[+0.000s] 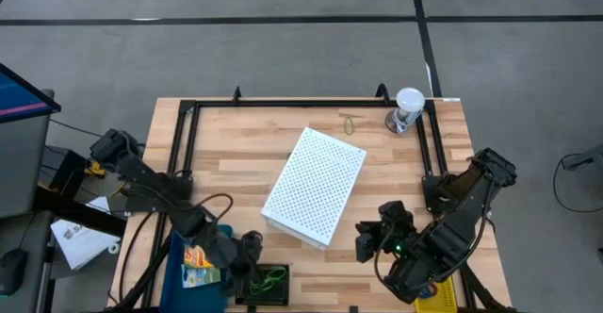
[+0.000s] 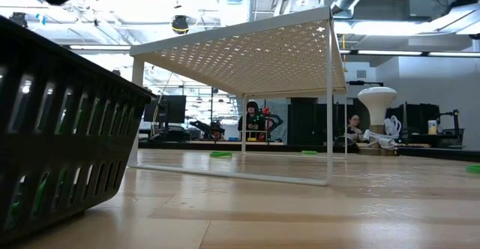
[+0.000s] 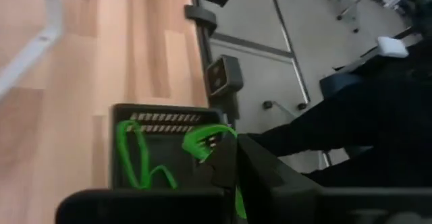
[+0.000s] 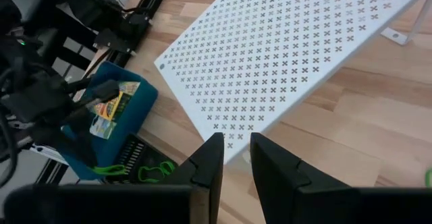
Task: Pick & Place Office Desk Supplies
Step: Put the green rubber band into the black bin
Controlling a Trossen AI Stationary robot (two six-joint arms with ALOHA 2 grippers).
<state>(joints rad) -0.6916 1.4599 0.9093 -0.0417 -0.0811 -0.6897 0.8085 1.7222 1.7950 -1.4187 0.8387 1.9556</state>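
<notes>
Left claw closed, apparently pinching a green band above the black basket; right claw narrowly parted, empty, beside the white perforated box.

Two dark, cable-draped jointed arms

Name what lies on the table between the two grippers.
In the high view, only bare wooden table and the white perforated box's corner separate left gripper and right gripper.

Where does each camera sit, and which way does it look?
High: overhead, straight down; both arms, white perforated shelf.
Low: table height, level across; black basket, part of the left gripper.
Left wrist: over the basket; left gripper shut on a green rubber band.
Right wrist: toward the shelf; right gripper.
Shared: shelf, in three views.
</notes>
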